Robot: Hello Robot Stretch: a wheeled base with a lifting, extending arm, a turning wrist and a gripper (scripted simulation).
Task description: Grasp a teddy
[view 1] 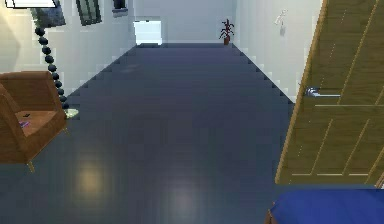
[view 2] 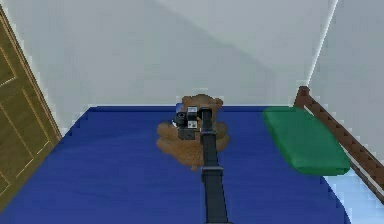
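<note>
The teddy (view 2: 176, 146) lies on the blue bed (view 2: 90, 165) near the wall, with a green pillow (view 2: 305, 140) beside it. The arm (view 2: 212, 180) reaches across the bed, and the gripper (view 2: 186, 120) shows against the teddy (whether it holds anything, or how its fingers stand, I cannot tell). A wooden door (view 2: 20, 115) stands at the arm side view's left.

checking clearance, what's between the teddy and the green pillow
Bare blue bedcover lies between the teddy and the green pillow, in the arm side view.
</note>
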